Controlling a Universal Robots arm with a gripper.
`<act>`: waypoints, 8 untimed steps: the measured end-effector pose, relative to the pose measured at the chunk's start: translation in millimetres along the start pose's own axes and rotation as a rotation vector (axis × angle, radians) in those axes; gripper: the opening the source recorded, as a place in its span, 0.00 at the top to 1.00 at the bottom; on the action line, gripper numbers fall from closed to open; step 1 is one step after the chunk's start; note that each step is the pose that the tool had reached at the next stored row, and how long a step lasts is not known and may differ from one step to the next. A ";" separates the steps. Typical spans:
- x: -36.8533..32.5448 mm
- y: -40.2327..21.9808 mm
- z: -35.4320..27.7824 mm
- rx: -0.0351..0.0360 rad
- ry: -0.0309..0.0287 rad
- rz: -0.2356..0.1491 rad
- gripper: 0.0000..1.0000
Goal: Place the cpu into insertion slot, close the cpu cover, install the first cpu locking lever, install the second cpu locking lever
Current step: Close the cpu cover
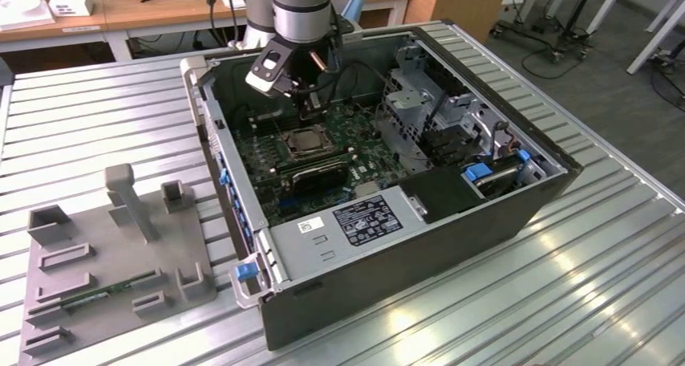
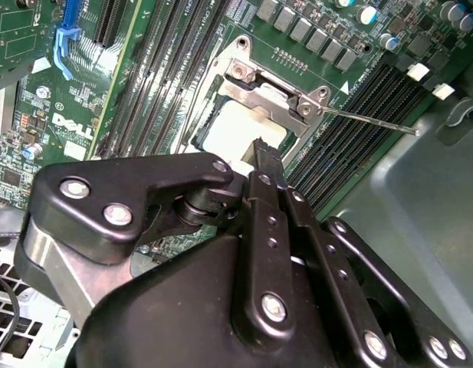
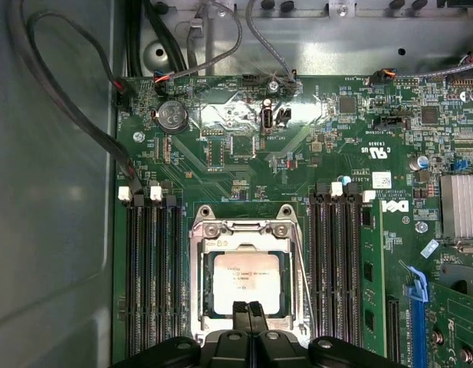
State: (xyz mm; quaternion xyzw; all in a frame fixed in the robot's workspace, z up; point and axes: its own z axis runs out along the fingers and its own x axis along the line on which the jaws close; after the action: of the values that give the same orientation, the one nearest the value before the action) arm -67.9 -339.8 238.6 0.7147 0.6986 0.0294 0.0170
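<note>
Near the table's (image 1: 599, 246) edge on the exterior view's left lies a grey tray (image 1: 102, 250) of upright blocks. Beside it stands the open case (image 1: 428, 246), and the arm (image 1: 305, 9) reaches down into its far corner over the green board (image 1: 262, 153).

In the first wrist view, memory slots (image 3: 152, 276) run along one side of the socket, with a second bank on the other side. Between them, near the board's middle, the cpu (image 3: 246, 282) sits in the slot (image 3: 208, 291), silvery top up. The cover (image 3: 244, 228) lies flat around it (the chip shows through its window).

The gripper (image 3: 247, 309) hangs just over one edge of the cpu, its fingers (image 3: 240, 310) pressed together with nothing between them; whether they touch the chip I cannot tell. In the second wrist view a thin lever (image 2: 374, 121) juts from the cover's corner out across the memory slots, clear of the gripper.

Farther to the exterior view's right, a silver power box (image 1: 354, 217) fills the case's near corner and a drive cage (image 1: 412, 109) lines its far wall
</note>
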 end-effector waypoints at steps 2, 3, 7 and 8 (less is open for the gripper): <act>0.0 -0.7 0.0 -0.0002 0.0001 0.000 0.89; 0.0 -1.1 0.0 -0.0002 0.0000 0.000 0.89; 0.0 -1.5 0.0 -0.0001 0.0000 0.000 0.89; -0.1 -1.6 0.0 -0.0001 0.0000 0.000 0.89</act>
State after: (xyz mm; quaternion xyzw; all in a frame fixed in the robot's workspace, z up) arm -69.5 -339.8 238.5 0.7146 0.6987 0.0294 0.0170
